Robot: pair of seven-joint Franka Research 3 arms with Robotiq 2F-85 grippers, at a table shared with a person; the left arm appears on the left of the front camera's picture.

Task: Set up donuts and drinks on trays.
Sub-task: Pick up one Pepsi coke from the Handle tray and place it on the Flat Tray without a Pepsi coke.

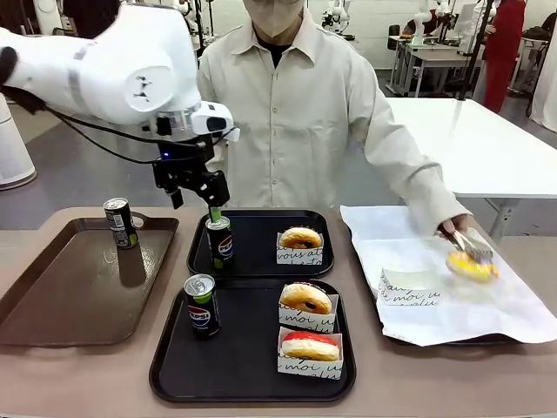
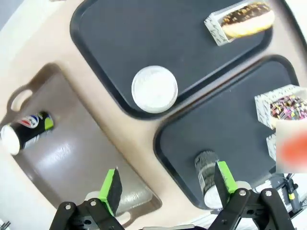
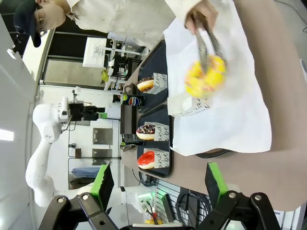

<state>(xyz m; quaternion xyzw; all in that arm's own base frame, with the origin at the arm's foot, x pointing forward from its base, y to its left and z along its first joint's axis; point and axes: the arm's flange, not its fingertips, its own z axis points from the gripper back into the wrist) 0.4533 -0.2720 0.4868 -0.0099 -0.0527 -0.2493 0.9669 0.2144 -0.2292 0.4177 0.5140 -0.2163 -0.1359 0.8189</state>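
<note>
Two black trays (image 1: 261,266) each carry a can; your left tool (image 1: 202,193) hovers released just above the far can (image 1: 218,240), while the right tool (image 3: 158,184) gapes empty beside the desk (image 1: 365,383).

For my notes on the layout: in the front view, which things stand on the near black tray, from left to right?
Pepsi can → then two boxed donuts stacked near-far at the same spot: a chocolate-topped one behind, a red-iced one in front.
</note>
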